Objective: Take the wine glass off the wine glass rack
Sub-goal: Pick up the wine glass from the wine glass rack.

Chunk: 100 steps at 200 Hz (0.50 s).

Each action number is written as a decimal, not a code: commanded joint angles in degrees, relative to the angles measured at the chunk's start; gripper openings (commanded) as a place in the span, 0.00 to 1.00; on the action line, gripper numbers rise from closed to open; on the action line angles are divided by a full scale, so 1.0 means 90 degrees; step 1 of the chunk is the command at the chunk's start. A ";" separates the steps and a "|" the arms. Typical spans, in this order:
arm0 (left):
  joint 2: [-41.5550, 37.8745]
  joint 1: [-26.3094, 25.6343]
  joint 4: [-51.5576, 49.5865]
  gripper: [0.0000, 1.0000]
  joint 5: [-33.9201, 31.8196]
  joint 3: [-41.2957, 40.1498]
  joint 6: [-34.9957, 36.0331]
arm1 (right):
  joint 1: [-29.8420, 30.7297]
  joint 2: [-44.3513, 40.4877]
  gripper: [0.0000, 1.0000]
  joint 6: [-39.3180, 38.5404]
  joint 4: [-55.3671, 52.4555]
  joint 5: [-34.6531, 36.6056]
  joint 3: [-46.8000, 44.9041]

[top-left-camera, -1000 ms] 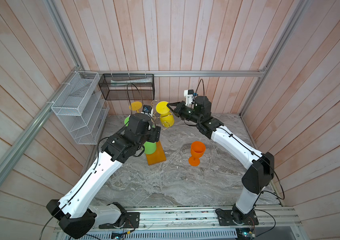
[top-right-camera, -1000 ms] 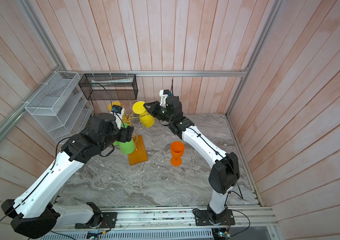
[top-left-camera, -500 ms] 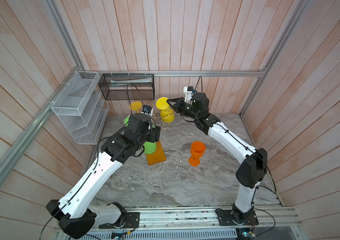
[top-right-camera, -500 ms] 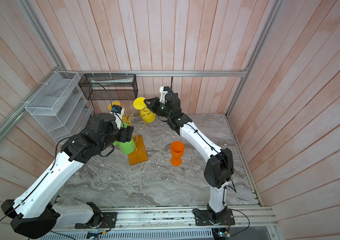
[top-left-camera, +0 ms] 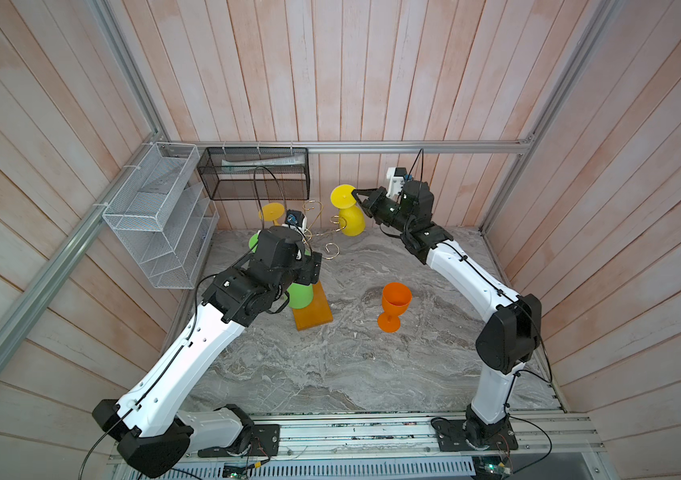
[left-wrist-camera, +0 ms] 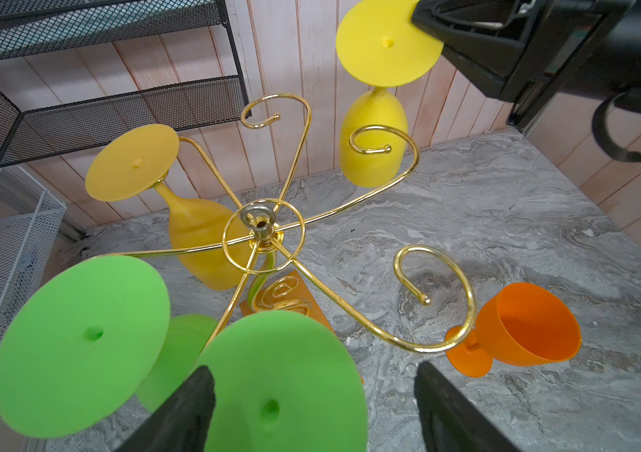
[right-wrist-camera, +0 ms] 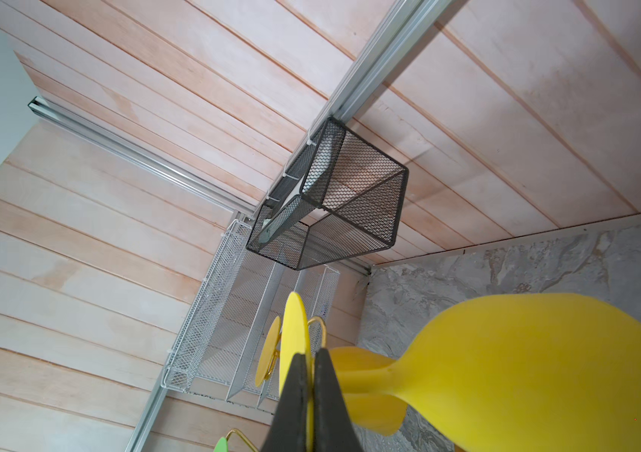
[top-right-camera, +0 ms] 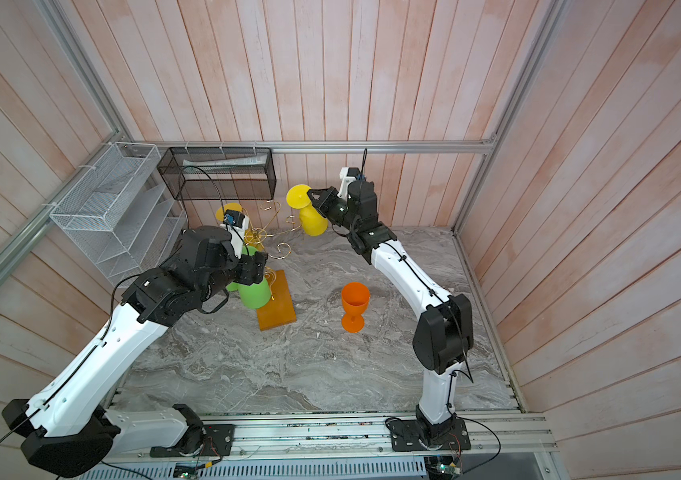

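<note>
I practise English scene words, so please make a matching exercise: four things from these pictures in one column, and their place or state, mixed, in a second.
1. orange glass
2. bright yellow glass
3. green glasses
4. left pincer

a. hanging upside down on the wine glass rack
b. open
c. standing upright on the table
d. foot gripped by the right pincer

Pairs: 1-c, 2-d, 3-a, 4-b

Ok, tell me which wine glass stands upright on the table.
The orange plastic wine glass, alone on the grey marble tabletop; every other glass is upside down, foot uppermost.
</note>
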 commanded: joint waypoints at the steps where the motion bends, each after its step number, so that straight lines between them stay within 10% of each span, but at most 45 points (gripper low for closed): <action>1: -0.0102 0.0031 -0.0033 0.82 0.0085 -0.0026 -0.0082 | -0.0159 -0.0491 0.00 0.0020 0.0389 0.0112 -0.0335; 100: -0.0178 0.0021 -0.0014 0.82 0.0244 -0.0026 -0.0241 | -0.0757 -0.2189 0.00 -0.0374 0.0422 0.0409 -0.2271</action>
